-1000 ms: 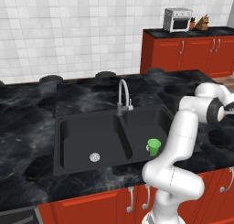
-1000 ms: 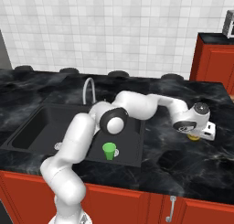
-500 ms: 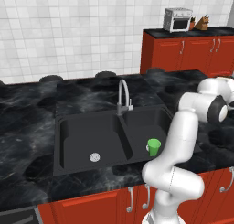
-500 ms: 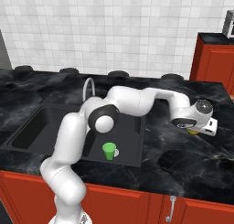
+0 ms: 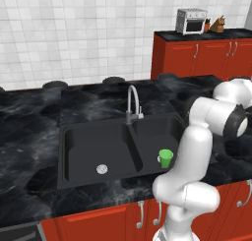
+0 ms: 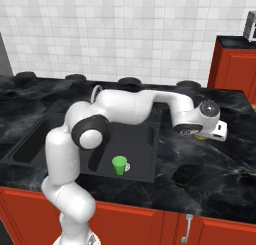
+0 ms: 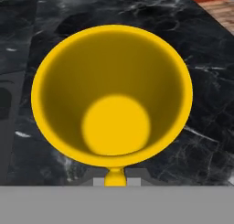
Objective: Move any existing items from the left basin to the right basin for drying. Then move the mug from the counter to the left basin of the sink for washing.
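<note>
I have the arm stretched out to the right of the sink (image 6: 150,154), with the gripper (image 6: 202,135) low over the counter (image 6: 220,164). The mug (image 7: 112,93) sits directly under the hand, its open mouth facing my hand camera and its handle at the bottom of that view. From the right base view I only catch a sliver of yellow beneath the hand. The fingers are nearly closed; I judge they are clamped on the mug's rim or handle, but the contact itself is hidden. The green cup (image 6: 119,165) stands upright in the right basin (image 5: 157,136), near its front edge, so the left basin (image 5: 83,146) is free for the mug.
</note>
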